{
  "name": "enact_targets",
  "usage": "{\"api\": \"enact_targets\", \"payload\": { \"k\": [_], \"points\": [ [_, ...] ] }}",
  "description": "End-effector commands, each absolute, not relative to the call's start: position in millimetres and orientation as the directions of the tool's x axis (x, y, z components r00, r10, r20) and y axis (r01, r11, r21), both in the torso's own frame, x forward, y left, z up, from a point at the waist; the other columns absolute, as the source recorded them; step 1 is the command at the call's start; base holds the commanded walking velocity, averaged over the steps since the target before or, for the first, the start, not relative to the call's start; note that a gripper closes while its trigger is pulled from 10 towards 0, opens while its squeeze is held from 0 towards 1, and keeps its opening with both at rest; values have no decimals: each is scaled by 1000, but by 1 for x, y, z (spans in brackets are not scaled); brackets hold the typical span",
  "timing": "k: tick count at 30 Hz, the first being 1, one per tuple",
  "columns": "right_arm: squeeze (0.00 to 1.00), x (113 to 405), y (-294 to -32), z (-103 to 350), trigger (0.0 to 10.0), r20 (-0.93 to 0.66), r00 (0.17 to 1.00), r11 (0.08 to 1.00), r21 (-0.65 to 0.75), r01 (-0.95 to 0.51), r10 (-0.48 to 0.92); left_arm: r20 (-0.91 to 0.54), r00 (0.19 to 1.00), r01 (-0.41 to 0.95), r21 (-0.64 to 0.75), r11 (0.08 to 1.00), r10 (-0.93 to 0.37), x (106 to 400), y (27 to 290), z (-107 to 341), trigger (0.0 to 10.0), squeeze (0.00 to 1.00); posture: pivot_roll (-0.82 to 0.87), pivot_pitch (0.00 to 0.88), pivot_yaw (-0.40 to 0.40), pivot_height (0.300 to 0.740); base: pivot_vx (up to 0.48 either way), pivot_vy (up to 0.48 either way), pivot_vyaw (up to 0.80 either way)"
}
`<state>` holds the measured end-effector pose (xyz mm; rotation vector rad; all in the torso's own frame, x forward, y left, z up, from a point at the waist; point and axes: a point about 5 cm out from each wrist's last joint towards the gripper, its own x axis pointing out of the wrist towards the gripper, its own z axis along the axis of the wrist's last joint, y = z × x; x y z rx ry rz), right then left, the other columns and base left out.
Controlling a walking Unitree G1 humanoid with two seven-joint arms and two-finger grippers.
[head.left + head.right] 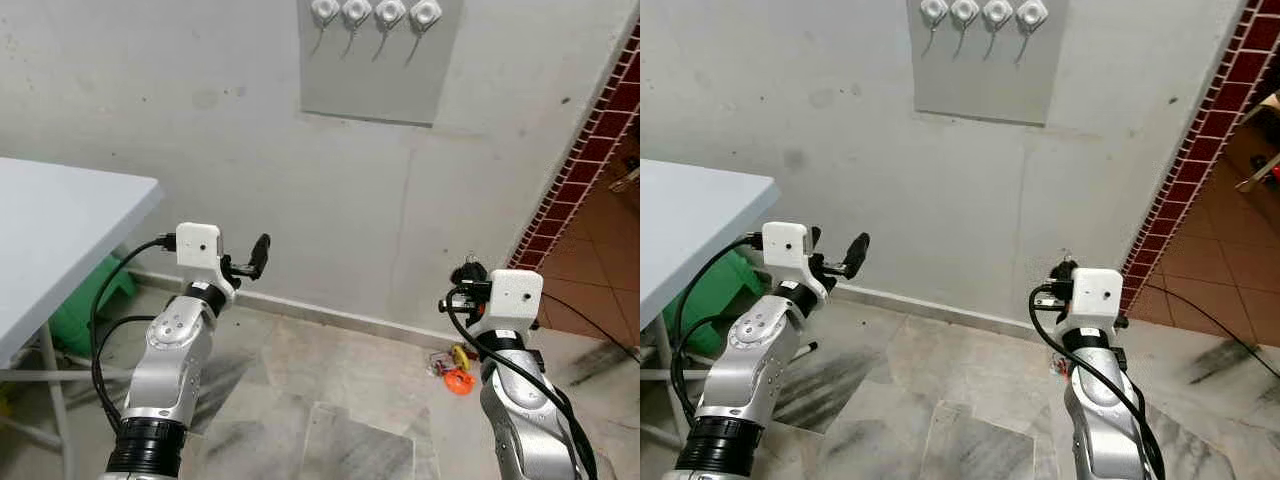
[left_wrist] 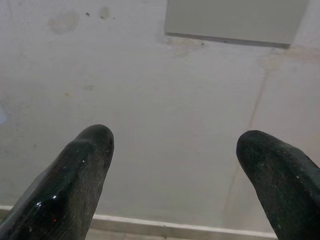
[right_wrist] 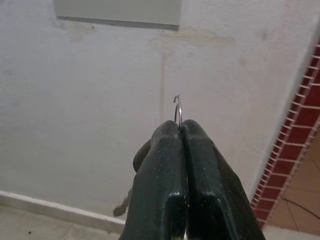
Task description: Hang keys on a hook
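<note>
Pressed tightly together, the two black fingers of the right gripper clamp a thin metal key ring, whose curved wire pokes out just past the fingertips; below and behind them in the wrist view a dark shape hangs down, too dim to make out for certain. On the floor below this gripper, near the foot of the wall, lies a small orange and yellow jumble of things in the left eye view. Spread wide with nothing between them, the fingers of the left gripper point at the bare plaster wall, level with the right gripper and well apart from it. High above both grippers, on a grey panel fixed to the wall, sits a row of four white hooks with thin wire prongs hanging beneath. Beside the left arm stands a white table, with a green stool under its edge. Beyond the right arm runs a band of dark red tiles.
</note>
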<state>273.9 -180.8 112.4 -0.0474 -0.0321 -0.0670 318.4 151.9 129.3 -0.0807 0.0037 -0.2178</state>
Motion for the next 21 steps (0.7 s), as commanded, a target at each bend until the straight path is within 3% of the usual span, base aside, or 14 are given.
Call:
{"api": "enact_targets", "payload": {
  "k": [1,21],
  "points": [
    [0,276,-177,118,10000,55,997,998,-44,51,-48,18,976,218,-69,974,-217,319,154,134,10000,0,-58,0,22,740,398,0,0],
    [0,274,-175,116,10000,49,998,998,-45,42,-40,10,973,233,-56,971,-233,318,152,133,10000,0,-60,0,23,740,397,0,0]
  ]
}}
